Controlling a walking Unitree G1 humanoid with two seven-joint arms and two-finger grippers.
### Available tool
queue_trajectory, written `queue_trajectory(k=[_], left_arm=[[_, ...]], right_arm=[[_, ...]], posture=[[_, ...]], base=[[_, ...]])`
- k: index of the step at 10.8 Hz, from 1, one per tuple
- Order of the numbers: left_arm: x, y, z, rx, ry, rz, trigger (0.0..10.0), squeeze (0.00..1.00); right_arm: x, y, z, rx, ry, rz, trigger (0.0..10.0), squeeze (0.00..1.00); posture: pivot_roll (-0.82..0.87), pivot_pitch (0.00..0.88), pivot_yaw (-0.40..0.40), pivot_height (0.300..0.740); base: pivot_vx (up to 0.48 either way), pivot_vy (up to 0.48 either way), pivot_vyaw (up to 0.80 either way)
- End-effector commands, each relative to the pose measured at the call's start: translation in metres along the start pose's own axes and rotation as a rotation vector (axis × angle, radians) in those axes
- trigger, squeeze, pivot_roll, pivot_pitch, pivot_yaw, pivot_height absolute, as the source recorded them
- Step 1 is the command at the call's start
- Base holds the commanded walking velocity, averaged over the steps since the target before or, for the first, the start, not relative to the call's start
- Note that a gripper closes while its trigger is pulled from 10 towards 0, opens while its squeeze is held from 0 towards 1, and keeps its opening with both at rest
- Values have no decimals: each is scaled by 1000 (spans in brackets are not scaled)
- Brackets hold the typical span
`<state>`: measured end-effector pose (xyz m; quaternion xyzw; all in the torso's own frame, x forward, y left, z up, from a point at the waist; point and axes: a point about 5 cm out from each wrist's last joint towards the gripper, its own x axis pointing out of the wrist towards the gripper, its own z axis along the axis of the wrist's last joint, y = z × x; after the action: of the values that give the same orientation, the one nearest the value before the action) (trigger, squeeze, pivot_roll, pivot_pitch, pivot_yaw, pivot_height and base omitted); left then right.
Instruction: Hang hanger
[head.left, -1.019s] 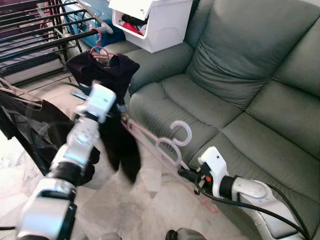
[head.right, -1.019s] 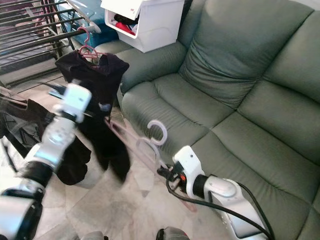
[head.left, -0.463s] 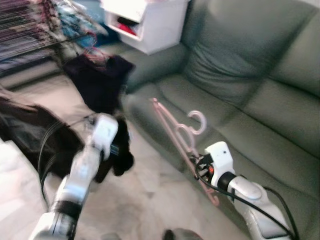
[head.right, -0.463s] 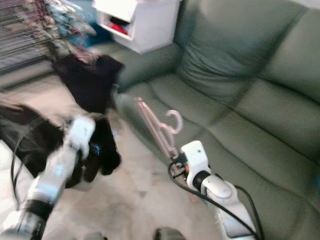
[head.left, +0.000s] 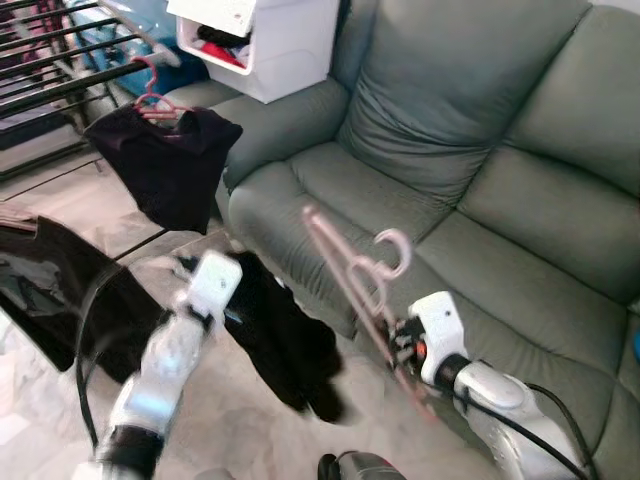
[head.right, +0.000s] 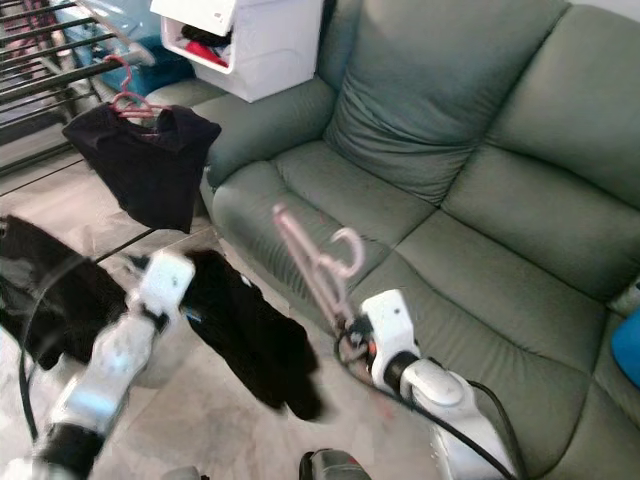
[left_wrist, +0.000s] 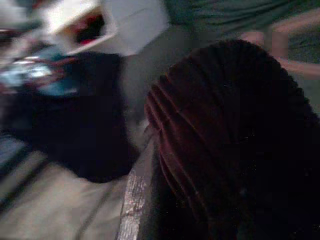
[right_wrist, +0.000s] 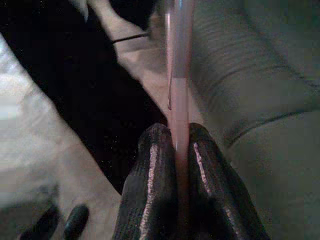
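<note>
A pink plastic hanger (head.left: 352, 272) stands tilted in front of the sofa, hook (head.left: 396, 250) up. My right gripper (head.left: 398, 346) is shut on its lower bar; in the right wrist view the two black fingers (right_wrist: 155, 165) pinch the pink bar (right_wrist: 178, 85). A black garment (head.left: 287, 340) hangs from my left gripper (head.left: 238, 300), low over the floor, left of the hanger. The cloth hides the left fingers; in the left wrist view dark ribbed fabric (left_wrist: 235, 150) lies over them. The garment and the hanger are apart.
A drying rack (head.left: 60, 85) stands at the far left, with another black garment (head.left: 165, 165) on a pink hanger (head.left: 150, 90). A white storage box (head.left: 265, 45) rests on the grey-green sofa (head.left: 450, 150) arm. More black cloth (head.left: 45, 290) hangs at left. Pale tiled floor below.
The view has shifted. My left arm has dropped and swung the black garment low toward the hanger. My right gripper has tipped the hanger more upright.
</note>
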<state>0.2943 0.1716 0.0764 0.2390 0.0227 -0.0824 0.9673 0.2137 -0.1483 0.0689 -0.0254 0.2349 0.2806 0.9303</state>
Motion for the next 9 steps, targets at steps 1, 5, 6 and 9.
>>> queue_trajectory(k=[1, 5, 6, 9], left_arm=[[11, 22, 7, 13, -3, 102, 10000, 0], [36, 48, 29, 60, -38, 224, 10000, 0], [35, 42, 33, 59, -77, 160, 10000, 0], [22, 31, 40, 25, -192, -11, 10000, 0]], right_arm=[[-9, 1, 6, -14, -6, 64, 10000, 0], [-27, -6, 1, -100, 129, 273, 10000, 0], [-28, -11, -4, -172, 194, 316, 10000, 0], [-12, -39, -2, -284, 187, 166, 10000, 0]], posture=[[-130, 0, -34, 740], [-137, 0, -27, 740], [-125, 0, -21, 740], [-102, 0, -27, 740]], base=[[0, 0, 0], [0, 0, 0], [0, 0, 0], [0, 0, 0]])
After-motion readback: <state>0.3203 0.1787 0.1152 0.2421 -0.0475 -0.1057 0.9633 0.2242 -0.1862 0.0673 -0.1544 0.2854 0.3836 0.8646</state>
